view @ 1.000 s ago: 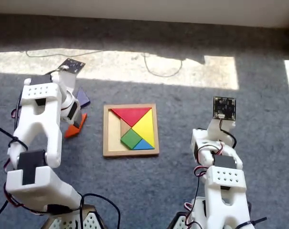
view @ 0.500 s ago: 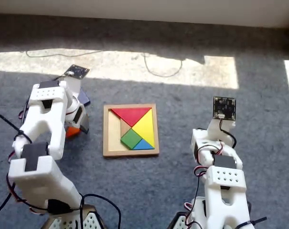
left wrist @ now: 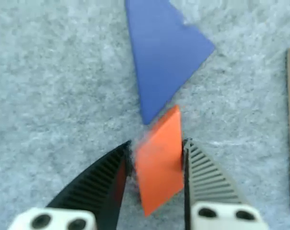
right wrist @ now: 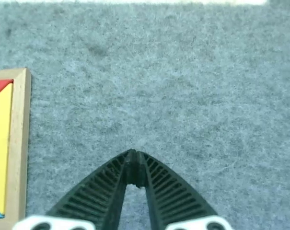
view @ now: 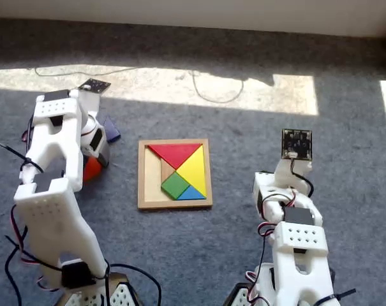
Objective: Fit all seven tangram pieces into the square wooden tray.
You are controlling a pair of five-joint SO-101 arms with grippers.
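Grey carpet point(view: 244, 242) carries everything. The left arm point(view: 52, 153) bends forward over the carpet off the tray's left edge with its wrist turned down. The left fingers point(left wrist: 189, 151) stand narrowly apart, one against each long side of the orange piece point(left wrist: 159, 172). The far corner of that piece meets, or very nearly meets, a corner of the dark blue piece point(left wrist: 159, 62), which lies flat on the carpet just beyond.

The square wooden tray point(view: 142, 178) sits between the two arms. It holds a red triangle point(view: 175, 155), a yellow triangle point(view: 194, 171), a green piece point(view: 175, 185) and a small blue triangle point(view: 191, 192).

The right arm point(view: 288, 217) is folded back off the tray's right edge. The right fingers point(right wrist: 134, 167) are pressed together with nothing between them, above bare carpet.
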